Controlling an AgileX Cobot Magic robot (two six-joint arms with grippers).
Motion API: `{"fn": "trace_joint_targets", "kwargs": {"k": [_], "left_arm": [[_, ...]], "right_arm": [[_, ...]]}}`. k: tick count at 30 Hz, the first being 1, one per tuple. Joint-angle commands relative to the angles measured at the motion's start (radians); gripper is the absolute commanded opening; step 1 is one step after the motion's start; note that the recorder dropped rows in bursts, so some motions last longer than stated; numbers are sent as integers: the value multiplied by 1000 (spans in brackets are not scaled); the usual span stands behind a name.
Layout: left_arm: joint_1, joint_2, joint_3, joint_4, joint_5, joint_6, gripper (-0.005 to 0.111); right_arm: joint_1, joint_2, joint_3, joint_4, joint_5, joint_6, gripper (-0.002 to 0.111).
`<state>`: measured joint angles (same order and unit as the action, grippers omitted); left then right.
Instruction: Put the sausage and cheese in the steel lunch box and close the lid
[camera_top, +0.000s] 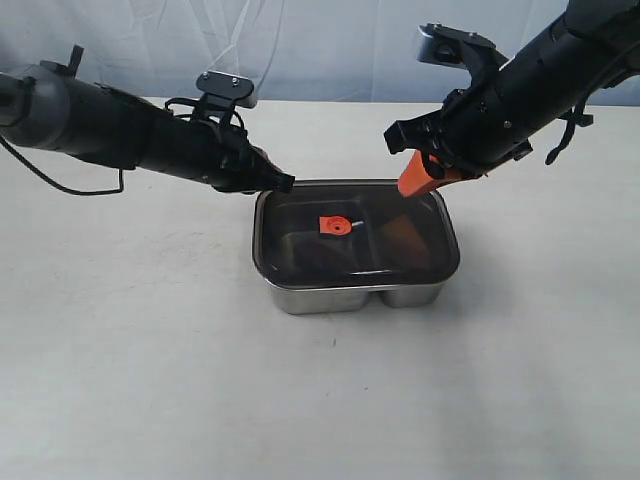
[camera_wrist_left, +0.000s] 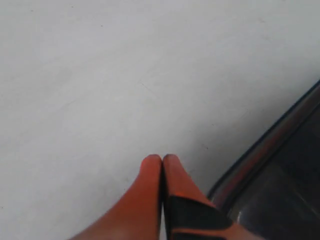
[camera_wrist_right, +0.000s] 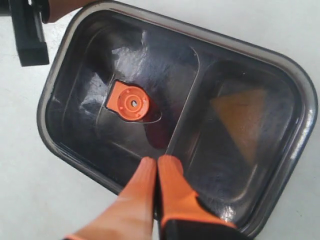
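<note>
The dark translucent lid (camera_top: 350, 235) lies flat on the steel lunch box (camera_top: 400, 295), its orange valve (camera_top: 334, 226) near the centre. Through the lid (camera_wrist_right: 165, 90) the cheese (camera_wrist_right: 245, 117) shows as an orange wedge in one compartment. A dim red shape, the sausage (camera_wrist_right: 159, 135), shows in the other, beside the valve (camera_wrist_right: 129, 101). My left gripper (camera_top: 285, 183) is shut and empty at the lid's far left corner; its fingertips (camera_wrist_left: 161, 159) hang over bare table beside the lid's rim (camera_wrist_left: 270, 145). My right gripper (camera_top: 408, 186) is shut and empty above the lid's far edge (camera_wrist_right: 157, 160).
The white table (camera_top: 130, 350) surrounds the box on all sides. A pale backdrop (camera_top: 300, 45) rises behind the table's far edge. The left arm's black end (camera_wrist_right: 27, 30) shows at the lid's corner in the right wrist view.
</note>
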<state>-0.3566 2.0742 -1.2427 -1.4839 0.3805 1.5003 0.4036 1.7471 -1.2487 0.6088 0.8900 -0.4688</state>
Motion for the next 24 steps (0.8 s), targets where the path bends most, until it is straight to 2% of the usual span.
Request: {"fn": "trace_joint_targets", "kwargs": {"k": [1, 8, 16, 24], "left_arm": [[-3, 4, -4, 13, 39, 0, 0], [-3, -10, -4, 74, 52, -12, 0], [-3, -77, -4, 178, -48, -80, 0], [-3, -109, -4, 210, -51, -111, 0]], "right_arm": [[-1, -10, -2, 6, -1, -7, 2], [-1, -10, -2, 6, -1, -7, 2], [-1, -10, -2, 2, -1, -7, 2], [-1, -10, -2, -13, 7, -7, 2]]}}
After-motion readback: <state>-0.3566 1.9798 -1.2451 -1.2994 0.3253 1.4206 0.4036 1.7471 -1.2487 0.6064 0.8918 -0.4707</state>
